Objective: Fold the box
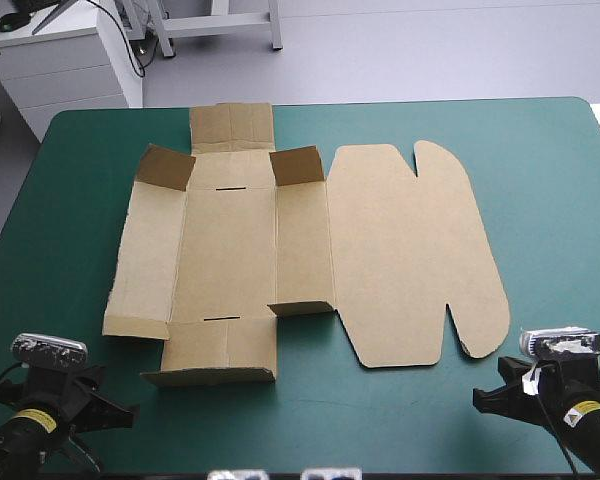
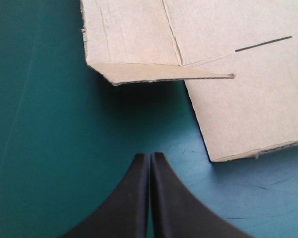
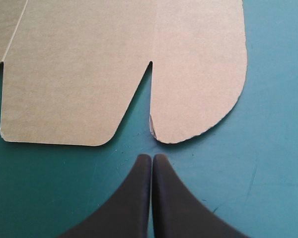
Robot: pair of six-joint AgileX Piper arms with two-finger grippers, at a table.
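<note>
The box [image 1: 310,250] lies almost flat mid-table on the teal-green cover [image 1: 540,180], with a few small flaps lifted. The left gripper [image 2: 149,156] and the right gripper [image 3: 152,157] sit near its front edge, fingers pressed together and empty, probably ready to start.

At bottom centre the black jaws meet in one pointed arch over the teal-green bench [image 2: 44,148]. The brown box [image 2: 248,104] lies ahead of them, apart, filling the upper right. One flap [image 2: 154,73] at its near corner tilts up, with shadow beneath it. A thin slot [image 2: 263,43] shows at upper right.
</note>
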